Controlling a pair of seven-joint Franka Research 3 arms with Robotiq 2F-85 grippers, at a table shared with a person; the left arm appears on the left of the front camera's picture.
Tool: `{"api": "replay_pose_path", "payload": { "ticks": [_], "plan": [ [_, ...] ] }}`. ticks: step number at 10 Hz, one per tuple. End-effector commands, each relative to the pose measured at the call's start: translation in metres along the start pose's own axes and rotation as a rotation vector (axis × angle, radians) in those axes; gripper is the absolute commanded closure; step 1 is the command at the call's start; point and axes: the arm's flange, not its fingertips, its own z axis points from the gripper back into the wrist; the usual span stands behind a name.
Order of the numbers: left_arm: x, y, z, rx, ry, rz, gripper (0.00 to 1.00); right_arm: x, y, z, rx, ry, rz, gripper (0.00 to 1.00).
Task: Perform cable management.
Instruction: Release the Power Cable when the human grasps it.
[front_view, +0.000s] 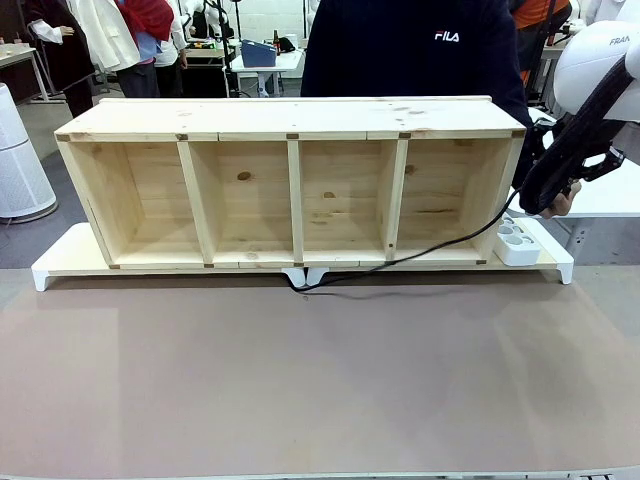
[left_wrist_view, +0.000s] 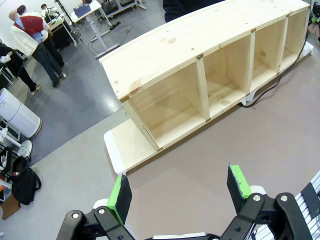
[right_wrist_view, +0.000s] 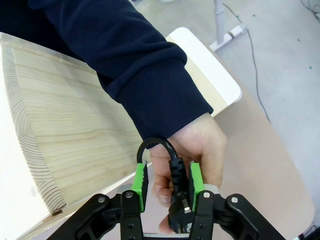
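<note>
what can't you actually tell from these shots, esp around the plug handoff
- Whether the right gripper grips the cable: in the right wrist view the cord sits between the green pads, but contact is unclear and the person's hand backs it.
- The plug end: cut off by the bottom edge there.
- In the front view, the arm's black hose hides the handoff.
- The cable's run under the shelf.

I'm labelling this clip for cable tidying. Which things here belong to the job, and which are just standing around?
Part of the job: the cable; its plug between the right gripper pads; the person's hand on it; the power strip.
Just there: the wooden shelf; the left gripper, open.
</note>
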Motion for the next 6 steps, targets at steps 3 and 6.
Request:
{"api": "replay_pose_path", "payload": {
  "ticks": [3, 6],
  "plan": [
    [0.0013, -0.0011, -0.0015, -0.003, -0.010, 0.013, 0.00, 0.0034, 0.0043, -0.0018, -0.043, -0.001, 0.022, 0.04],
    [0.0013, -0.0011, -0.0015, -0.003, -0.010, 0.013, 0.00, 0.0027, 0.0052, 0.0003, -0.074, -0.044, 0.000, 0.01]
  ]
}}
